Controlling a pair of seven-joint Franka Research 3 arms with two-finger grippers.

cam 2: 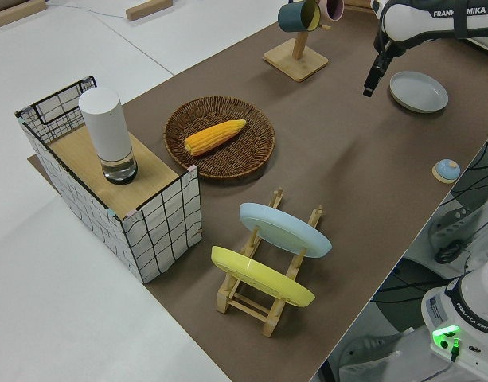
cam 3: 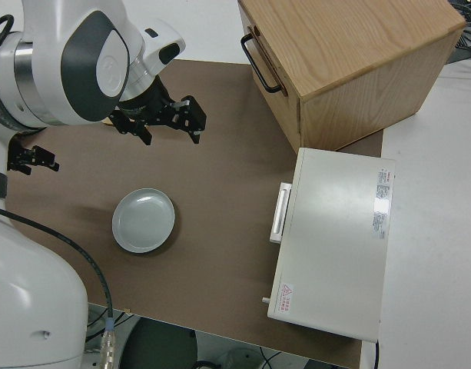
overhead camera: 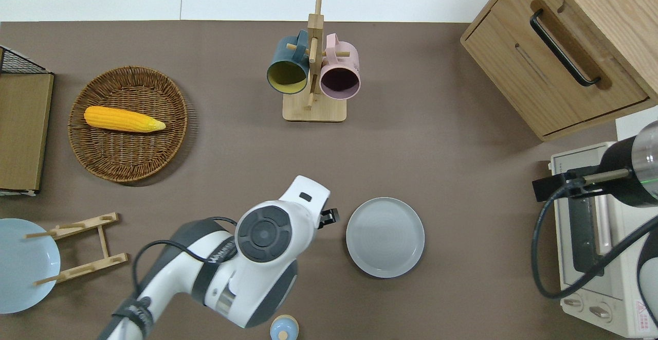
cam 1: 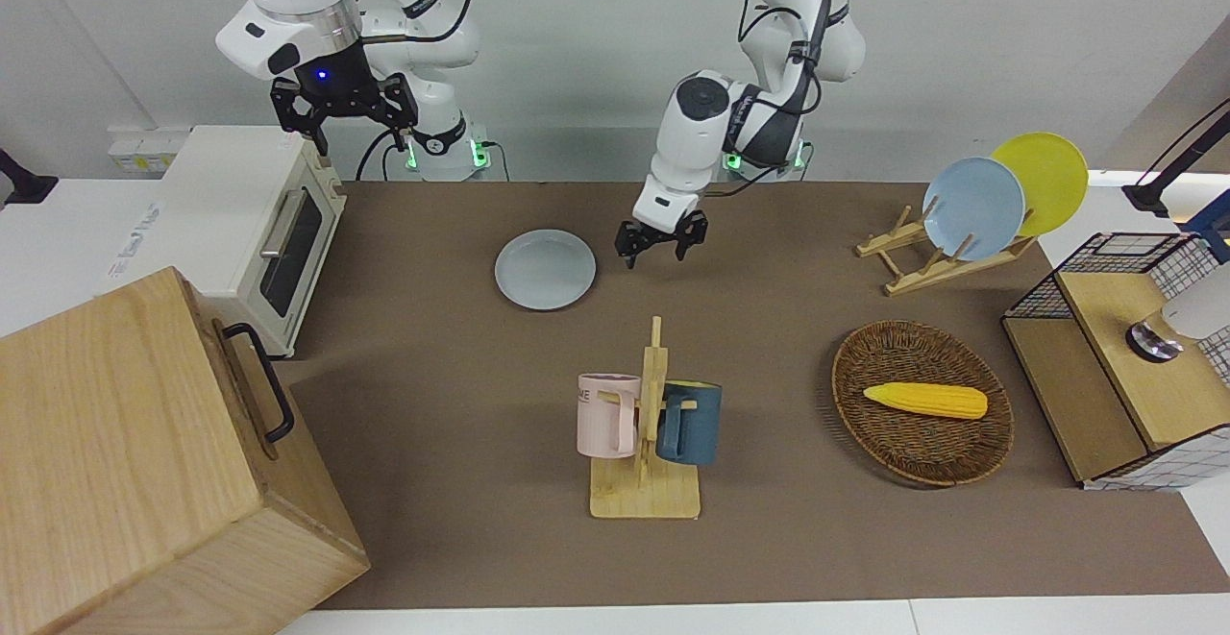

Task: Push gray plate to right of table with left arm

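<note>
**Pincer clear of plate, push apparently done**

Left pincer [cam 1: 660,244] hangs in the air just beside the gray plate [cam 1: 545,268], on the side toward the left arm's end of the counter [cam 1: 788,539]. No contact: a strip of bare brown top shows between the two in the overhead view. Fingers spread, nothing between them; the front view shows both tips apart and empty.

Gray plate lies flat on the counter, fairly near the robots' edge, between the mug rack [overhead camera: 313,57] and the robots. Toaster oven [cam 1: 252,222] sits well apart from it at the right arm's end.

Right pincer [cam 1: 344,107] parked; its fingers look splayed and empty, though the angle there is poor, so take that loosely.

Progress, as judged from the layout: plate sits somewhat toward the right arm's end of centre, with a wide stretch of open counter left before the oven. The free, raised pincer suggests the shove may be over. If a fuller shift is wanted, the pincer must drop back against the rim and drive again; otherwise only the arm's retreat is left.
</note>
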